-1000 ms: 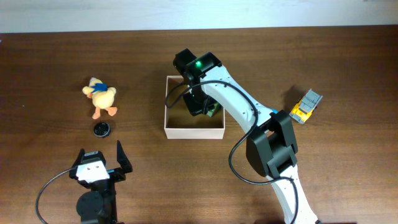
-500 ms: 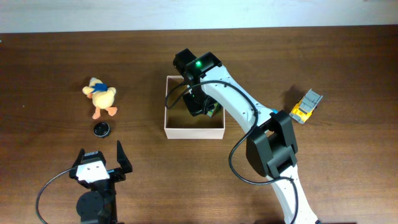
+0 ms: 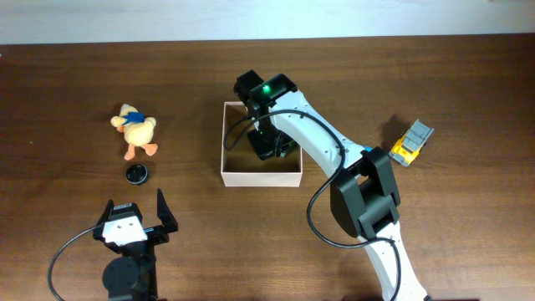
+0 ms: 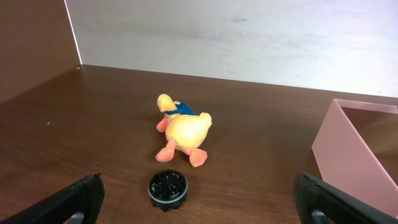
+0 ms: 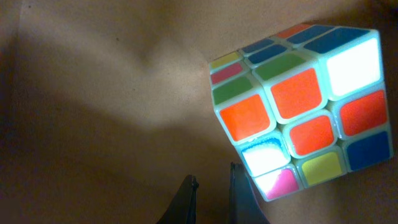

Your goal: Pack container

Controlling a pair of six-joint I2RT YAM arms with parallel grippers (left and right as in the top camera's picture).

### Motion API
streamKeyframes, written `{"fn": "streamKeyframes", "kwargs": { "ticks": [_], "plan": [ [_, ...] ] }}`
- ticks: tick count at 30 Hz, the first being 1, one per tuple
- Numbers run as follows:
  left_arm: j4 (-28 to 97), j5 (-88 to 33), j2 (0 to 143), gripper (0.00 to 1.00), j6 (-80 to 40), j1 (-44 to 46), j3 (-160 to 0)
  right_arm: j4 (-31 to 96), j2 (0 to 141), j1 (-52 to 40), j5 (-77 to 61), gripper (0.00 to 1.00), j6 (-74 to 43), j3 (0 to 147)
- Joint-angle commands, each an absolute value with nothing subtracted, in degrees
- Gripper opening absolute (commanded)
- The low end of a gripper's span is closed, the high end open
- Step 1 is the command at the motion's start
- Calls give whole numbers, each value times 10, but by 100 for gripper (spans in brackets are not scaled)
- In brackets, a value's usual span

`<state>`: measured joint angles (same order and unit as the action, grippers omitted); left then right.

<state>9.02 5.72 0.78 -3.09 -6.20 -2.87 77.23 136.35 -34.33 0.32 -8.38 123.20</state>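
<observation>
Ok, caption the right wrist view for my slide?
Rubik's cube resting on the tan floor of the container, right end effector empty beside it.

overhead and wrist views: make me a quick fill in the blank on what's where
The puzzle cube lies in the container, where the ___ arm reaches.
The left gripper's jaws stand ___.
The plush duck wears something ___ at its neck.
The toy truck is grey and ___.
Missing: right; open; blue; yellow.
</observation>
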Motion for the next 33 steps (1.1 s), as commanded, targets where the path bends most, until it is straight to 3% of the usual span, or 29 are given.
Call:
{"fn": "streamKeyframes", "kwargs": {
  "ticks": [1, 33],
  "plan": [
    [88, 47, 3, 99, -38, -65, -25, 770, 1354, -339, 11, 4, -77, 1229],
    [88, 47, 3, 99, -38, -65, -25, 725, 1354, -300, -13, 4, -57, 1229]
  ]
}}
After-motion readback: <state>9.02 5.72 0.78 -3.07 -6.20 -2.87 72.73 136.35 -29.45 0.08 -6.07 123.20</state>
